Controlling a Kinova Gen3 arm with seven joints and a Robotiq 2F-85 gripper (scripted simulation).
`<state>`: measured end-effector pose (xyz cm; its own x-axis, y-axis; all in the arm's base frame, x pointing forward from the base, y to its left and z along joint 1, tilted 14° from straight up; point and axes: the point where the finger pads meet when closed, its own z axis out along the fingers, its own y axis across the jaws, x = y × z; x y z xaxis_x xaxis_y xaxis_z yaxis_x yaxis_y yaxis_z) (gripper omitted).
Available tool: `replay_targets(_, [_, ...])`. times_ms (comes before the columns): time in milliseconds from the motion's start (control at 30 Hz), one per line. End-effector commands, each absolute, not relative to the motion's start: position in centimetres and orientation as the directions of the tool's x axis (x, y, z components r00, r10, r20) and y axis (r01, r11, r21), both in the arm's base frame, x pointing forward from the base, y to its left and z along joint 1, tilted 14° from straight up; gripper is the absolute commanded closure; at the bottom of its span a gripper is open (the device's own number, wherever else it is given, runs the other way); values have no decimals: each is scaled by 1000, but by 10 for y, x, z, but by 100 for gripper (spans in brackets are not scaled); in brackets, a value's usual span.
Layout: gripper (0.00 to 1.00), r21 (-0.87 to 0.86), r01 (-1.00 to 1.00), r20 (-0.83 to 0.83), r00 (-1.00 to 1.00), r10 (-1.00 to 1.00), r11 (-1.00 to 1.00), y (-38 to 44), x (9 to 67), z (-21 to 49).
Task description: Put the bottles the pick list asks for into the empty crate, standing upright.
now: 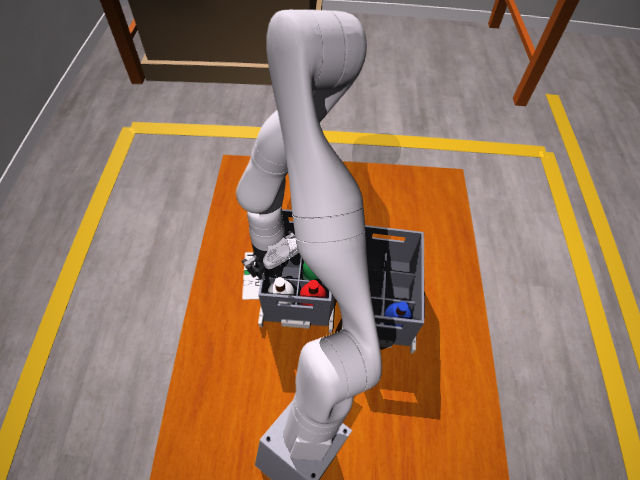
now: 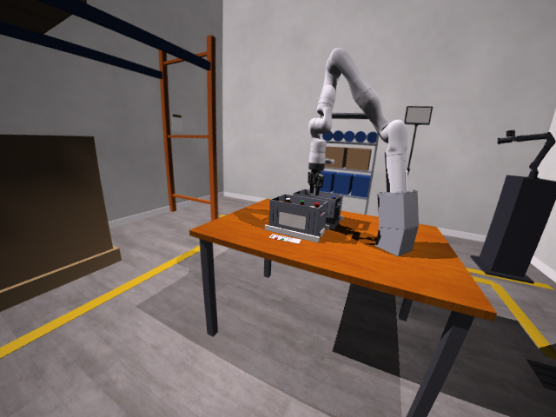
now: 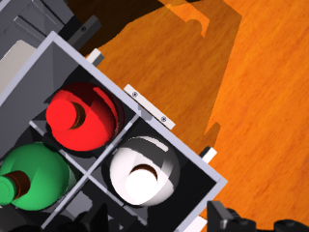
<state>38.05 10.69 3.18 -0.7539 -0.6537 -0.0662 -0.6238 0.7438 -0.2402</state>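
Observation:
A grey crate (image 1: 295, 291) holds a white-topped bottle (image 1: 280, 285), a red one (image 1: 313, 289) and a green one (image 1: 310, 269), all standing in their cells. The pick list (image 1: 250, 281) lies on the table just left of this crate, partly hidden by the arm. A second grey crate (image 1: 395, 281) to the right holds a blue bottle (image 1: 398, 310). My gripper (image 1: 253, 266) hangs above the left crate's left side, open and empty. In the wrist view the white bottle (image 3: 143, 176), red bottle (image 3: 79, 116) and green bottle (image 3: 29, 179) stand below my fingers.
The crates stand side by side on the orange table (image 2: 350, 255). The arm's grey base (image 2: 397, 221) stands at the table's near end. The pick list also shows in the side view (image 2: 285, 238). A wooden ladder frame (image 2: 188, 129) and shelves stand off the table.

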Motion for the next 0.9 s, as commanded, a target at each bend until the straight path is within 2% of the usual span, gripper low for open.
replay_targets(0, [33,-241,-624,-67,-754,-654,744,125,374,38])
replay_targets(867, [33,-240,-624,-67,-754,-654,744,226,332,73])
